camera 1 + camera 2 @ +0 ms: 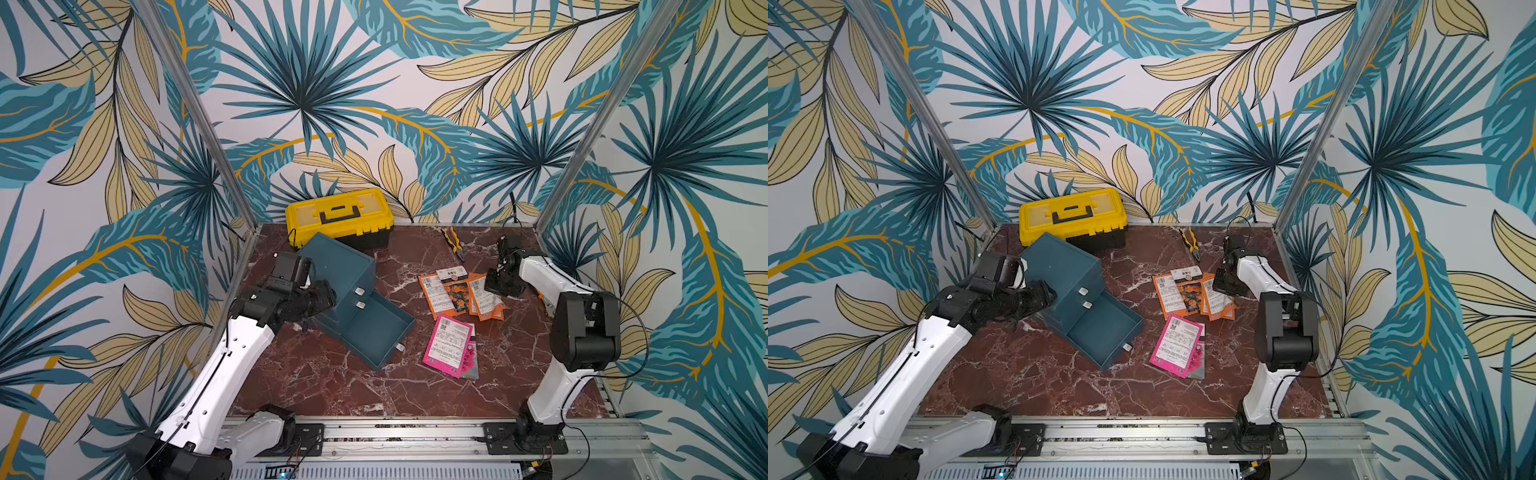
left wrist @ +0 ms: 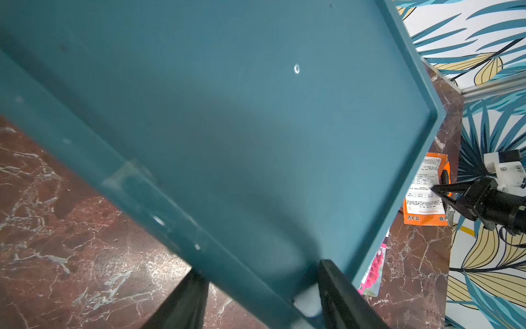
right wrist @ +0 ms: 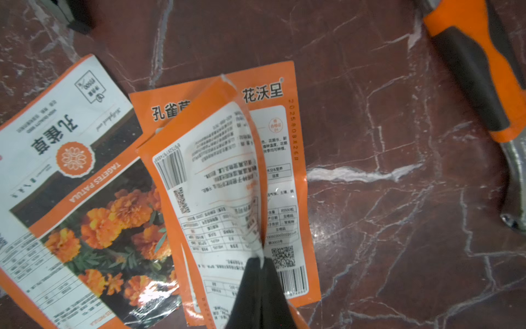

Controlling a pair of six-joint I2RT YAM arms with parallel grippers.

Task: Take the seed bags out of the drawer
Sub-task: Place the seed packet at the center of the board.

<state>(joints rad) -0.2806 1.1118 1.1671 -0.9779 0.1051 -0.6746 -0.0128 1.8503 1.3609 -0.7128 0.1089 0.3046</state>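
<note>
Marble tabletop: seed bags lie beside the open drawer, toolbox and pliers behind; left gripper clamps the cabinet, right gripper pinches an orange bag; orange-handled tool is clear only in the right wrist view.

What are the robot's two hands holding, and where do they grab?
The right gripper pinches an orange seed bag by one edge. The left gripper clamps the blue drawer box at a corner.

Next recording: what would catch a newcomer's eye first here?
The teal cabinet stands tilted on the left of the table, held by the left gripper, its bottom drawer slid open and bare. Right of it, orange bags and pink bags lie strewn, the right gripper pinching one orange bag.
</note>
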